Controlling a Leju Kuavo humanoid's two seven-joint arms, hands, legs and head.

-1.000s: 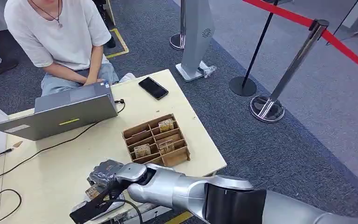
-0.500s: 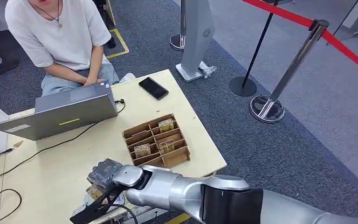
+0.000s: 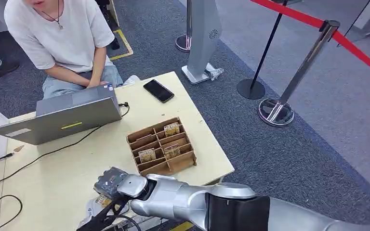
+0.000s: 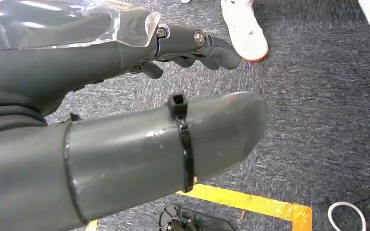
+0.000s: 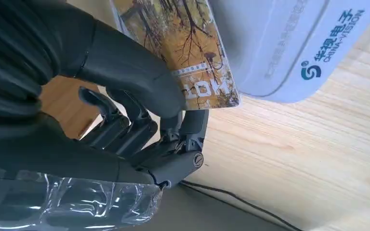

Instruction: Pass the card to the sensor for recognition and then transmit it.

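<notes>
Autumn-printed plastic card (image 5: 183,53), pinched by the right hand (image 5: 125,101), overlaps the pale-blue sensor pad (image 5: 289,43); a thin grip risks slipping. Left hand (image 4: 192,43) hangs curled, holding nothing.

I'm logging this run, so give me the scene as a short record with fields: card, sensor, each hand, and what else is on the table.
card: printed autumn-tree picture card, pinched by right hand
sensor: flat white reader with blue logo, on pale wooden table; card overlaps its edge
left hand: over grey carpet, holds nothing, fingers curled
card tray: brown cardboard divided tray, several cards standing in it
other: grey open laptop; black phone; seated person in white shirt
</notes>
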